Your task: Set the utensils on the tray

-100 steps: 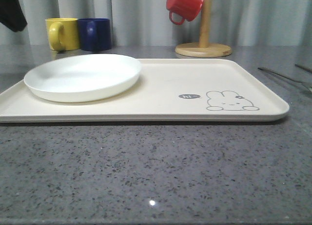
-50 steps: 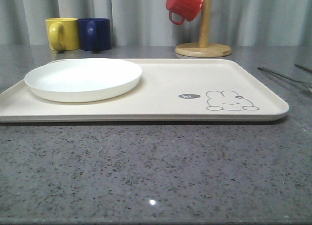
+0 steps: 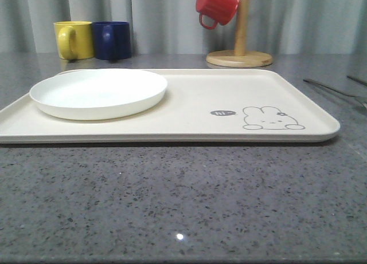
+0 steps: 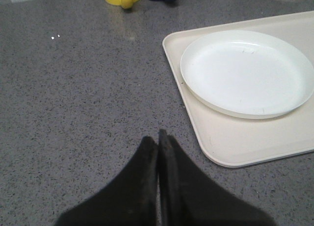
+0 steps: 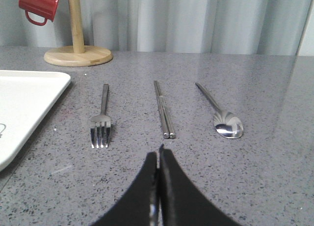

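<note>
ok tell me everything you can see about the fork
The fork is slim, shiny silver metal with four tines and a narrow straight handle. It lies flat on the grey speckled counter, tines toward the right wrist camera, handle pointing away toward the mug tree. It sits between the tray and the chopsticks, apart from both. Nothing touches it; the right pincer, shut, sits nearer the chopsticks' near end.
</note>
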Robot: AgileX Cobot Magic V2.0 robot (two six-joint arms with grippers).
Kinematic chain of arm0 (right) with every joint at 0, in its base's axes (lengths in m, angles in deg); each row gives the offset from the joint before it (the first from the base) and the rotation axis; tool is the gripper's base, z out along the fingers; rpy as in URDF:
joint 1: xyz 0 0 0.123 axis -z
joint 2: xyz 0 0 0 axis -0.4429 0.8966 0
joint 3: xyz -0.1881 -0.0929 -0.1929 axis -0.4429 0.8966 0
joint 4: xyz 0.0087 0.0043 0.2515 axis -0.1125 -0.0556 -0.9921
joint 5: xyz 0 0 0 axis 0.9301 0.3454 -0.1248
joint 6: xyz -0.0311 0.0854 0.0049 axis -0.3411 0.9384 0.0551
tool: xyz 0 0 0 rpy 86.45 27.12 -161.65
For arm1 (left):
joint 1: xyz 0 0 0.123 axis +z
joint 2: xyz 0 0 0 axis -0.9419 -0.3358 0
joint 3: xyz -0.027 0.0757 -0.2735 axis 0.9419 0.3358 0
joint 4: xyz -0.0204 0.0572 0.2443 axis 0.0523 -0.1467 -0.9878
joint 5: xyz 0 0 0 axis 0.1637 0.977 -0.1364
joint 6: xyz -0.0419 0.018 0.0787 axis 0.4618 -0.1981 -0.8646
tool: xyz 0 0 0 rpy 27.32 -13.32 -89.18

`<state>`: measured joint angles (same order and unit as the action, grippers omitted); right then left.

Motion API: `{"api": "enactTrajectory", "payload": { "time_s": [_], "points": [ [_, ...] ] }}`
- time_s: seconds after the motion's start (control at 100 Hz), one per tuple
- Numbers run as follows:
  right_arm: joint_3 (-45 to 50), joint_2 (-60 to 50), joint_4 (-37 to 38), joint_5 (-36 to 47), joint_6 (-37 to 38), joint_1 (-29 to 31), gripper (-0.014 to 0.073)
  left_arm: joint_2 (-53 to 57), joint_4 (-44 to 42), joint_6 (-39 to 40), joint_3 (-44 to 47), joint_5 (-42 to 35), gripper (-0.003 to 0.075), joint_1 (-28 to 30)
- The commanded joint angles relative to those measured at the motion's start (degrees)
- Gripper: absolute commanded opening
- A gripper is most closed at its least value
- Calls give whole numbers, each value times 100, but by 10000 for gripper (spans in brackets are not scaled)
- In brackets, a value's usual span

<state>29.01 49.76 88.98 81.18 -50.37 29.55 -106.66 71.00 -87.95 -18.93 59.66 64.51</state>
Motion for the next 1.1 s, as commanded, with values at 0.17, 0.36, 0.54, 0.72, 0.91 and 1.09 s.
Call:
{"api": "enactTrajectory", "payload": {
  "time_s": [0.17, 0.36, 0.54, 0.72, 0.91, 1.09],
  "points": [
    [-2, -92, 86, 435, -52, 25, -67, 1323, 39, 42, 357, -358, -19, -10],
    [-2, -92, 83, 637, -52, 25, -67, 1610, 39, 42, 430, -356, -19, -10],
    [-128, -57, 83, 600, -52, 25, -67, 1610, 39, 42, 431, -356, -19, -10],
    [-900, 426, 83, -418, -52, 21, -67, 1610, 39, 42, 431, -356, -19, -10],
    [-1954, 1555, -169, -1438, -47, 21, -67, 1610, 39, 42, 431, -356, -19, -10],
    [-2908, 2895, -200, -2096, -53, 14, 43, 1610, 39, 42, 431, -356, -19, -10]
  ]
}}
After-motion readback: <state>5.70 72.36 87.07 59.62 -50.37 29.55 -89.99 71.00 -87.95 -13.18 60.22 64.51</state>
